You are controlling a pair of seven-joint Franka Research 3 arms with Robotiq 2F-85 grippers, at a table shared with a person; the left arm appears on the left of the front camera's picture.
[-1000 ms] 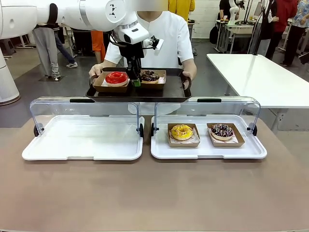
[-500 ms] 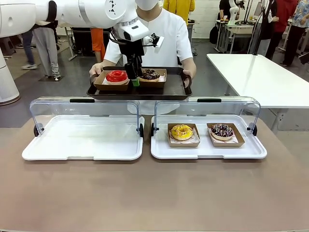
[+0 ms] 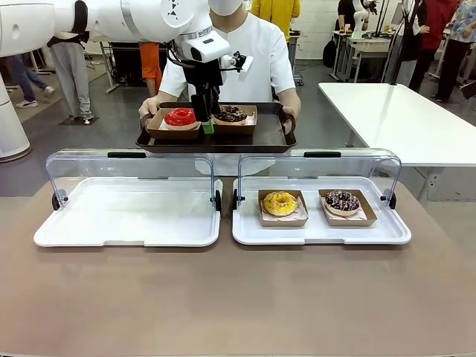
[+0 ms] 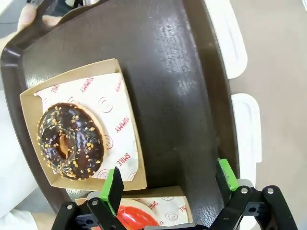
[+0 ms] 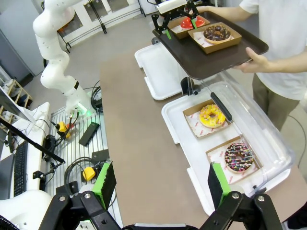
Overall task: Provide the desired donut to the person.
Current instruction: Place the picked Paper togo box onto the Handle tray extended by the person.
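Observation:
The person in a white shirt holds a dark tray with both hands at the far side. On it sit a red glazed donut and a chocolate donut, each in a cardboard box. My left gripper hangs open just over the tray between the two boxes. In the left wrist view its green pads stand wide apart above the dark tray, with the chocolate donut ahead and the red donut near the bottom edge. My right gripper is open, high above the table.
Two white display trays with raised clear lids lie on the brown table: the left tray and the right tray. The right tray holds a yellow donut and a sprinkled chocolate donut. A white table stands at the right.
My left gripper's jaws have spread open over the tray, and the red donut's box lies free on it. The arm has stayed almost in place.

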